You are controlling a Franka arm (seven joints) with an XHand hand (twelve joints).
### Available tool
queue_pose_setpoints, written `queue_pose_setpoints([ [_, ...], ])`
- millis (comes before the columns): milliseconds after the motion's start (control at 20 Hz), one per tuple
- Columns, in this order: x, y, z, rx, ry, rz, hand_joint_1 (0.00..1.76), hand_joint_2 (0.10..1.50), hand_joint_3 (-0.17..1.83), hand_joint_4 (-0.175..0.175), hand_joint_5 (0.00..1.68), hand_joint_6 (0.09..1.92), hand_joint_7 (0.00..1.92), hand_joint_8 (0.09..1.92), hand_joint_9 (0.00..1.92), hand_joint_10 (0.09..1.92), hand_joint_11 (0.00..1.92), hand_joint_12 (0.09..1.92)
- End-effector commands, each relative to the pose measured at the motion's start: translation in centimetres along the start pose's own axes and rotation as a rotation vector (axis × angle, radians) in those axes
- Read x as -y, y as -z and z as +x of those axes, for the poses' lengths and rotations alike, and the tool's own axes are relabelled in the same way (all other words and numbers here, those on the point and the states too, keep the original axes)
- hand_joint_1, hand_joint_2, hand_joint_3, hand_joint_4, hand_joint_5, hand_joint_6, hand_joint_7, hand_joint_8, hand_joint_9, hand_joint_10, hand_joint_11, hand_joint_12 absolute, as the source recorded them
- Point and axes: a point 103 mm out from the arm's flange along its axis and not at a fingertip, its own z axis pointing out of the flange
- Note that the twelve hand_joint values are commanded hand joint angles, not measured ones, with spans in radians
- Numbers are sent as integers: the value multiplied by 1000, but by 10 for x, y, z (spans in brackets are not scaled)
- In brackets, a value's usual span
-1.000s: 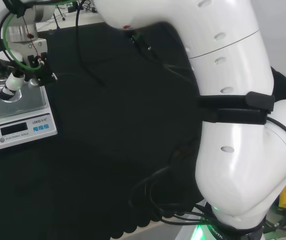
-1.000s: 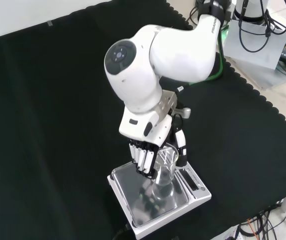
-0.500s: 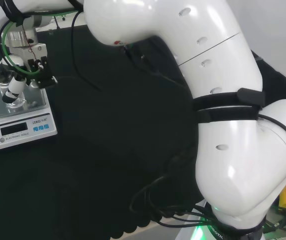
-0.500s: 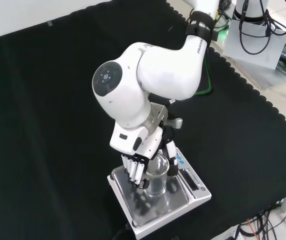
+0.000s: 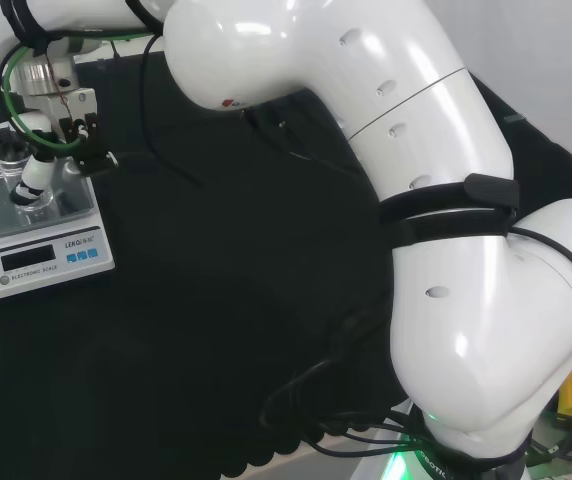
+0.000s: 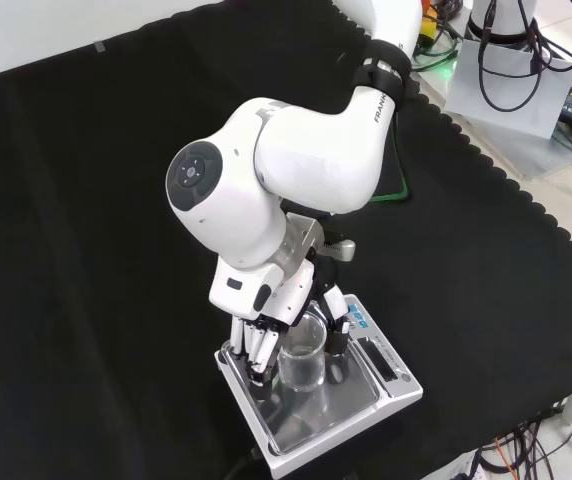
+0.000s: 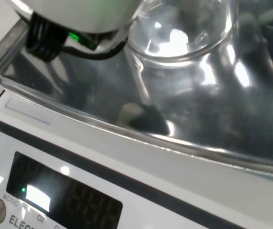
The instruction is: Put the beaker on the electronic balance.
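A clear glass beaker (image 6: 303, 356) stands upright on the steel pan (image 6: 351, 408) of the white electronic balance (image 6: 394, 375). My black and white hand (image 6: 266, 335) reaches down over the pan, its fingers (image 6: 254, 356) on one side of the beaker and the thumb (image 6: 334, 328) on the other, opened round it. In the head view the hand (image 5: 36, 172) is round the beaker (image 5: 8, 155) on the balance (image 5: 46, 255) at the far left. The wrist view has the beaker (image 7: 174, 43) close up, its base down at the pan (image 7: 222, 129), above the balance's display (image 7: 65, 195).
The balance sits near the front edge of the black cloth (image 6: 86, 250) in the front view. The arm's big white link (image 6: 276, 180) hangs above the hand. Cables and a grey box (image 6: 516, 80) lie beyond the cloth's right edge.
The hand has come down with the beaker, from above the pan to its surface, shifting slightly left in the front view. The arm's link has swung left and lower with it.
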Motion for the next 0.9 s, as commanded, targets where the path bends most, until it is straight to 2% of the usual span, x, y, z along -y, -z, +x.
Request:
queue_pose_setpoints([
  [50, 9, 15, -3, -18, 27, -76, 850, 550, 494, 48, 8, 87, 112, 935, 355, 907, 97, 1520],
  [250, 19, 26, -5, -33, 40, -111, 758, 598, 268, 81, 0, 87, 6, 738, 160, 914, 4, 1480],
  [550, 40, 40, -11, -29, 28, -140, 704, 633, 142, 99, 0, 87, 0, 444, 44, 912, 0, 1375],
  [900, 73, 52, -26, -18, -6, -150, 688, 650, 102, 101, 0, 87, 0, 366, 16, 914, 0, 1321],
])
